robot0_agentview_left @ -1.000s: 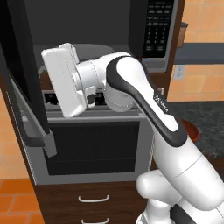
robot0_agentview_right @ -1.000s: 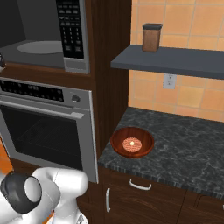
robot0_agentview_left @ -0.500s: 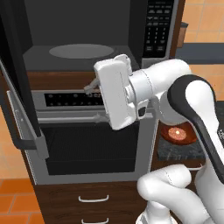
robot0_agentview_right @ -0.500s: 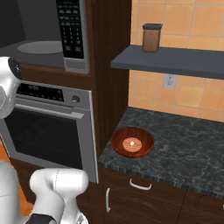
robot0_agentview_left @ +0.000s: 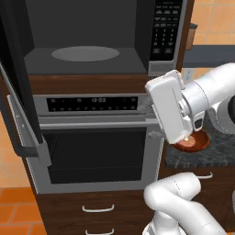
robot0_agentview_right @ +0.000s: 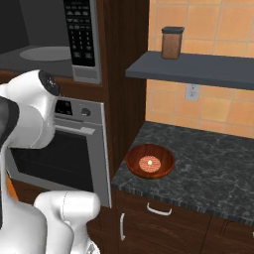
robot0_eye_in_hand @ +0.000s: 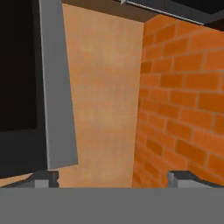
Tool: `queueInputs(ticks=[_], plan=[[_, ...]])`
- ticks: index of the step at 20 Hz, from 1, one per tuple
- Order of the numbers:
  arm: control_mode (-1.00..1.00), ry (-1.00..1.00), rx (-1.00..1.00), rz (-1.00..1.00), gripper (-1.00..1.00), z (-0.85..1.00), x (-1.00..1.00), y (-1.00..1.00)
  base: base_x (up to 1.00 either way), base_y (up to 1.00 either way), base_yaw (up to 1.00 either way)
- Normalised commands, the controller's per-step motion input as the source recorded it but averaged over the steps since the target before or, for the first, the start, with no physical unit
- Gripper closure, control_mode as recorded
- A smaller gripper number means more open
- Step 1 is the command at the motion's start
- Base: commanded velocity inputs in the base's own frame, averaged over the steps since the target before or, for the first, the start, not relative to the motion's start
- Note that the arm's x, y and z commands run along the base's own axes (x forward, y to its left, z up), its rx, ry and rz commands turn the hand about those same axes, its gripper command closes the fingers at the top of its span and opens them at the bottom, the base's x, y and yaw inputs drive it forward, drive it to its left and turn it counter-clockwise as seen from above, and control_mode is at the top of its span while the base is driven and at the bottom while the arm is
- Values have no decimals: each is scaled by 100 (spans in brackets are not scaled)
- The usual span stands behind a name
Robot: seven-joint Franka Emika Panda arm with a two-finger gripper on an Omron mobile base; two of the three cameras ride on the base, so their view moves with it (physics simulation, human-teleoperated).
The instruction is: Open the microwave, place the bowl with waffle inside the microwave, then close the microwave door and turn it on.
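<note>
The microwave point(robot0_agentview_left: 92, 50) stands open, its grey turntable point(robot0_agentview_left: 85, 53) bare, and the microwave door point(robot0_agentview_left: 18, 87) is swung wide to the left with its dark bar handle low on that side. So we judge the opening step done and the fetching of the bowl now in hand.

The bowl with waffle point(robot0_agentview_right: 150, 161) sits on the dark stone counter point(robot0_agentview_right: 208, 168) just right of the steel oven point(robot0_agentview_left: 98, 137), near the counter's front left corner, upright, the tan waffle piece in its middle. Nothing is touching it.

In the left base view our hand's white block hangs in front of the oven's right edge, partly covering the bowl behind it. In the hand view our gripper point(robot0_eye_in_hand: 113, 177) shows its two tips set well apart with nothing between them; the jaws are spread and empty. That camera looks at floor tiles and brick, not at the bowl, so we are not lined up yet.

Next, by our reading, the hand must turn toward the counter, come in over the bowl's rim and take one wall of it between the spread jaws, keeping the bowl level so the waffle stays put
</note>
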Motion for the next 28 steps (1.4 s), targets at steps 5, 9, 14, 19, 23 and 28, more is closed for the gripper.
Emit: queueInputs(ticks=[5, 9, 14, 19, 23, 28], plan=[[-100, -3, -21, -22, -100, -75, 0, -100, 0, 0, 0], [-100, -5, -25, -31, -100, -70, 2, -100, 0, 0, 0], [-100, 2, -31, -31, -100, -61, 28, -100, 0, 0, 0], [-100, 17, -9, -28, -100, -31, 69, -100, 0, 0, 0], [-100, 8, 3, -20, -100, -36, 78, -100, 0, 0, 0], [-100, 0, 0, -15, -100, -66, 50, -93, 0, 0, 0]])
